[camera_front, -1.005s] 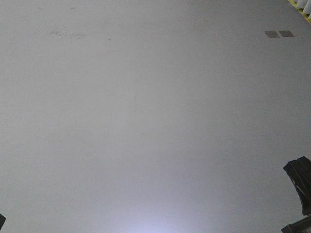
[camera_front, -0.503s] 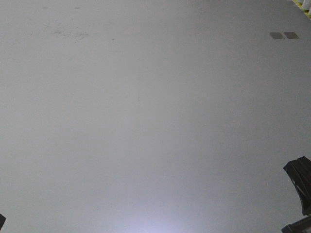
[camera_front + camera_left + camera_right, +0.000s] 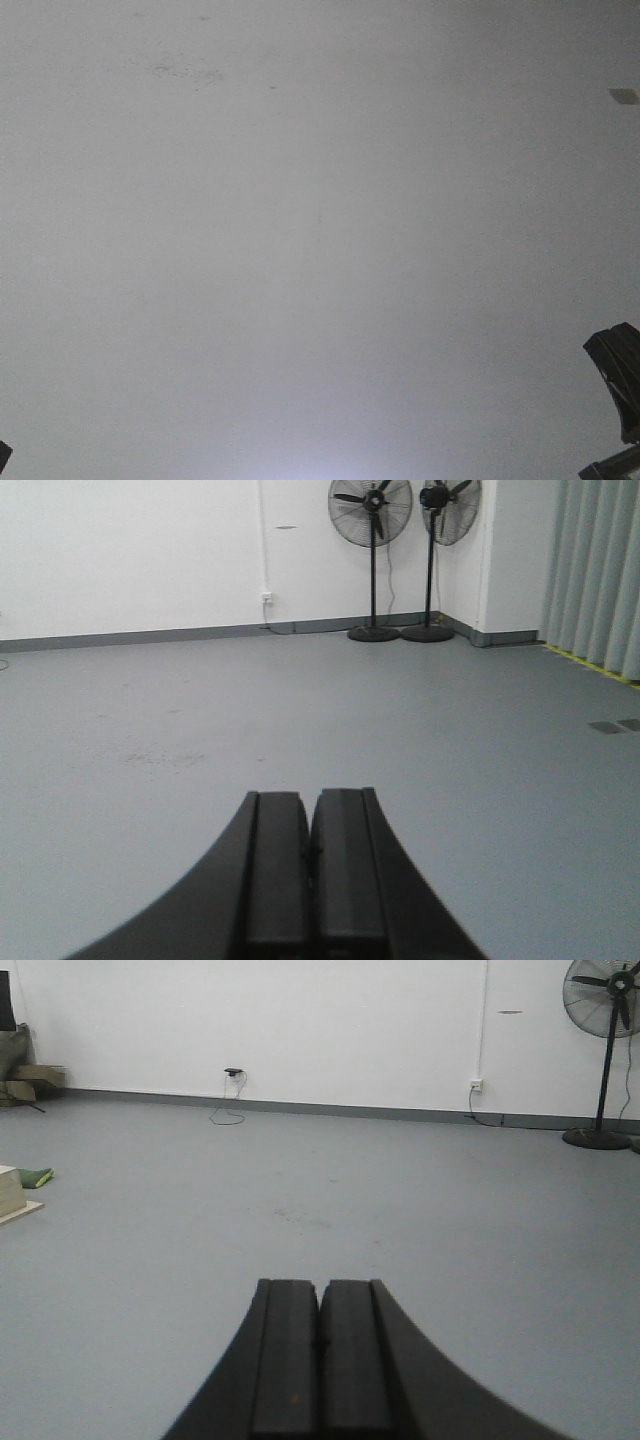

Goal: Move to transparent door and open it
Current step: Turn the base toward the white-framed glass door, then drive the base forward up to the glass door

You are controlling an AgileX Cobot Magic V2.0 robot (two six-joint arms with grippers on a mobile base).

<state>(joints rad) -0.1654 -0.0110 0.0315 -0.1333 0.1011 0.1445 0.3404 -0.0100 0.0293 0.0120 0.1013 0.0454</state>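
Left gripper (image 3: pixel 310 810) and right gripper (image 3: pixel 320 1295), jaws pressed together and empty, face the white wall (image 3: pixel 130 550) across grey floor (image 3: pixel 150 710); pedestal fans (image 3: pixel 371 505) stand against that wall.

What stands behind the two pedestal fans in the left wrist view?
A white wall with a grey skirting strip. The left fan and right fan cover patches of it.

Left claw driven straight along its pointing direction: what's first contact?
Looks free: the shut left claw points over bare grey floor toward the white wall; a pedestal fan stands right of that line. Depth unclear.
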